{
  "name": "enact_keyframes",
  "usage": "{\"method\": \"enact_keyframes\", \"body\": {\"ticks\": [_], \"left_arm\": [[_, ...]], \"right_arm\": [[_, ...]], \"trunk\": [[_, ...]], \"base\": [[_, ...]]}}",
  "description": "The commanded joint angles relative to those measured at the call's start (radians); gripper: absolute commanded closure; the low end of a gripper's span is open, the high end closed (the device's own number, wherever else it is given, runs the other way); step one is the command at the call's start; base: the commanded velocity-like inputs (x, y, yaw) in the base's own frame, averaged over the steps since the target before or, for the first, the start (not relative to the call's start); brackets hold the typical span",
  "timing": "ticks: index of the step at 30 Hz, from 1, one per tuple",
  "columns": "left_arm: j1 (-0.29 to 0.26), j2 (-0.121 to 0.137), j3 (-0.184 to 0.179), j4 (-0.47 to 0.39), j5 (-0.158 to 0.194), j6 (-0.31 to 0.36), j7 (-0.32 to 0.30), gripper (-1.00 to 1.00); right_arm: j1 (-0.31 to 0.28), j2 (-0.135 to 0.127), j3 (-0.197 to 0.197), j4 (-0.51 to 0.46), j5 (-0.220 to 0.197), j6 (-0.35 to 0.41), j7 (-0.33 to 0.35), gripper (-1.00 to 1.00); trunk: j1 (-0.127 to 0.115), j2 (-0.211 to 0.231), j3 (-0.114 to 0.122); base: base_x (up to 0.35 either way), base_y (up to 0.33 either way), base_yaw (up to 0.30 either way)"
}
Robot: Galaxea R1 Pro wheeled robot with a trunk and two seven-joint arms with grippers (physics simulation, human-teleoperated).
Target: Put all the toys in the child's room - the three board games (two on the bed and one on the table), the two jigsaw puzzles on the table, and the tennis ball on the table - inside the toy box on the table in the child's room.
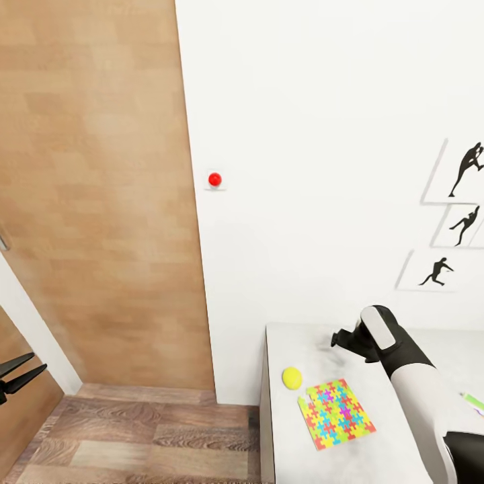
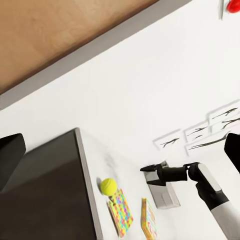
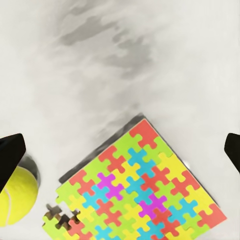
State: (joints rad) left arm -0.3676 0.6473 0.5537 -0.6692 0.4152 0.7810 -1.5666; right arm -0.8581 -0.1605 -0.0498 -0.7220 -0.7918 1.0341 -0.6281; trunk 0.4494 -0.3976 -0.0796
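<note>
One tennis ball (image 1: 292, 377), two jigsaw puzzles, the first (image 2: 120, 212) beside the second (image 2: 149, 220), one pale surface (image 1: 376, 464), three silhouette posters (image 1: 430, 270) on the wall, one red button (image 1: 214, 179), one wooden door (image 1: 101, 202), two grippers, left gripper (image 1: 20, 374), right gripper (image 1: 341, 338)

A thin flat squarish jigsaw puzzle (image 3: 142, 187), a mosaic of red, yellow, green, blue and pink interlocking pieces, lies flat on the pale grey mottled tabletop (image 3: 100, 65), turned corner-on to the camera. At one corner a few pieces are missing, leaving a notch. A small yellow-green felt tennis ball (image 3: 15, 195) rests on the tabletop near that notched corner, apart from the puzzle. The two dark fingertips (image 3: 11, 152) of the right gripper (image 3: 120, 150) stand wide apart above the tabletop, holding nothing
</note>
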Motion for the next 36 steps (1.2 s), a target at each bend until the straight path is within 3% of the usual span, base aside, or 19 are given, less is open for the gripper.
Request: {"method": "enact_keyframes", "body": {"ticks": [1,36], "left_arm": [[-0.001,0.000,0.001,0.000,-0.001,0.011,-0.004,-1.00],[-0.001,0.000,0.000,-0.001,-0.001,0.011,-0.004,-1.00]], "right_arm": [[-0.001,-0.001,-0.001,-0.001,-0.010,0.001,-0.010,-1.00],[-0.001,-0.011,0.001,0.040,-0.007,-0.046,-0.010,-1.00]], "trunk": [[0.001,-0.002,-0.004],[0.001,-0.002,-0.061]], "base": [[0.000,0.000,0.000],[0.000,0.000,0.000]]}}
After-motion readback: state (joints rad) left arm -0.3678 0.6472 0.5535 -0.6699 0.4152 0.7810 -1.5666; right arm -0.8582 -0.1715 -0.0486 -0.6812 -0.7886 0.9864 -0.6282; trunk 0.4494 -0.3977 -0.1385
